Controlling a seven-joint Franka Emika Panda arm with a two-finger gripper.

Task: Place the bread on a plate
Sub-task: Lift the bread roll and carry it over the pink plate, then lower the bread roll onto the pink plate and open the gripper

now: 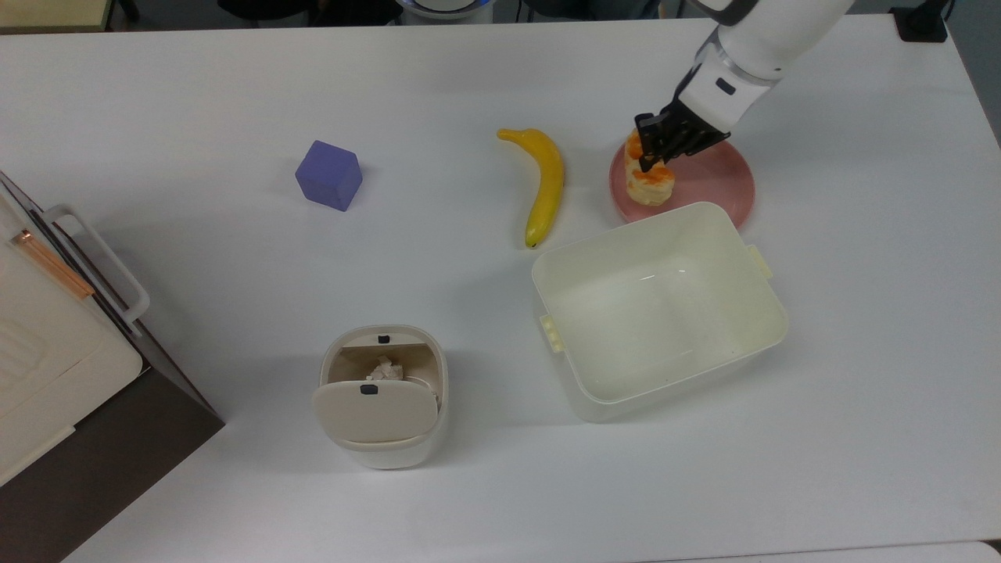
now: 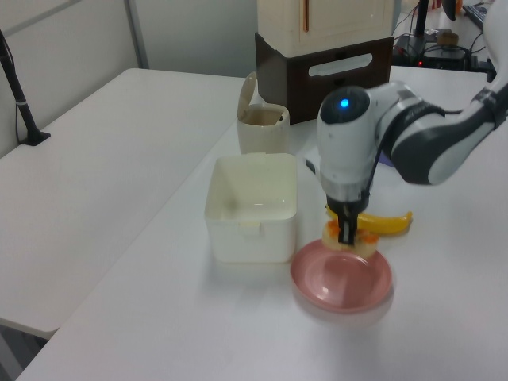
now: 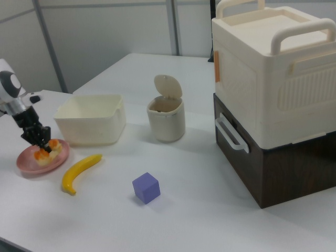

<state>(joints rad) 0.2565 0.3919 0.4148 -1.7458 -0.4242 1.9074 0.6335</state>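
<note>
The bread (image 1: 652, 186), a pale loaf with orange-brown bumps, is over the top view's left part of the pink plate (image 1: 708, 178). My gripper (image 1: 651, 159) is shut on its top, fingers pointing down. In the left view the bread (image 2: 359, 242) is at the plate's (image 2: 341, 279) far rim with the gripper (image 2: 347, 232) clamped on it. In the right view the bread (image 3: 48, 150) is low on the plate (image 3: 29, 162) under the gripper (image 3: 44, 144). I cannot tell whether the bread touches the plate.
A yellow banana (image 1: 546, 184) lies just to the top view's left of the plate. A large cream tub (image 1: 658, 306) stands right in front of the plate. A purple cube (image 1: 329, 175), a lidded small bin (image 1: 382, 395) and a cream box on a dark base (image 1: 47, 344) are further left.
</note>
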